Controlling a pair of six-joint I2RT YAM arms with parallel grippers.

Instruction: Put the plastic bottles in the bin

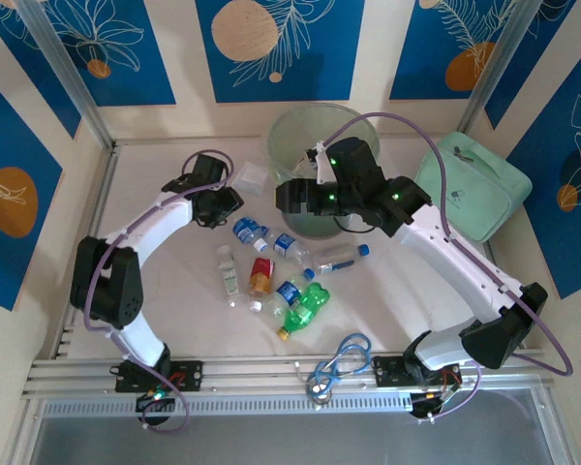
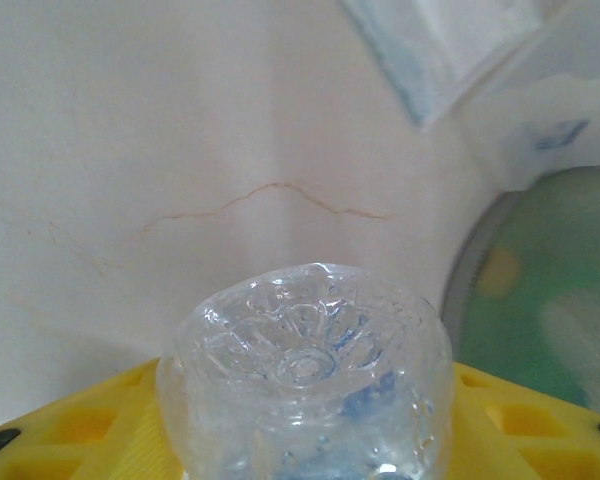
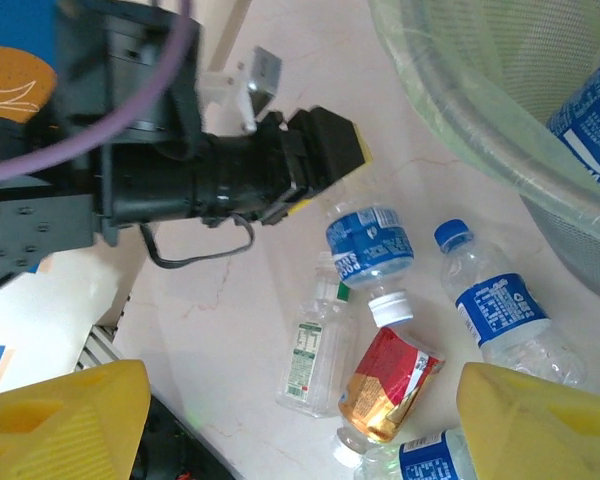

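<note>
Clamping 1 clear bottle (image 2: 302,345) by its dimpled base: left gripper (image 2: 305,400), seen at left wrist; grip hidden from above. Right gripper (image 3: 300,400) wide, empty.

Blue leaf-patterned wall panels (image 1: 276,48) surround a pale, faintly veined tabletop (image 1: 194,286).

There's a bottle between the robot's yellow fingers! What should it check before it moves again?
1. Clear bottle sits between the left gripper's fingers: ok.
2. Fingers squeeze it tightly enough to lift: cannot tell.
3. Bin stands upright with its mouth open: ok.
4. Way to the bin is free: probably not ok. The right arm hangs over the bin's mouth.
5. Right gripper is open and empty: ok.
</note>
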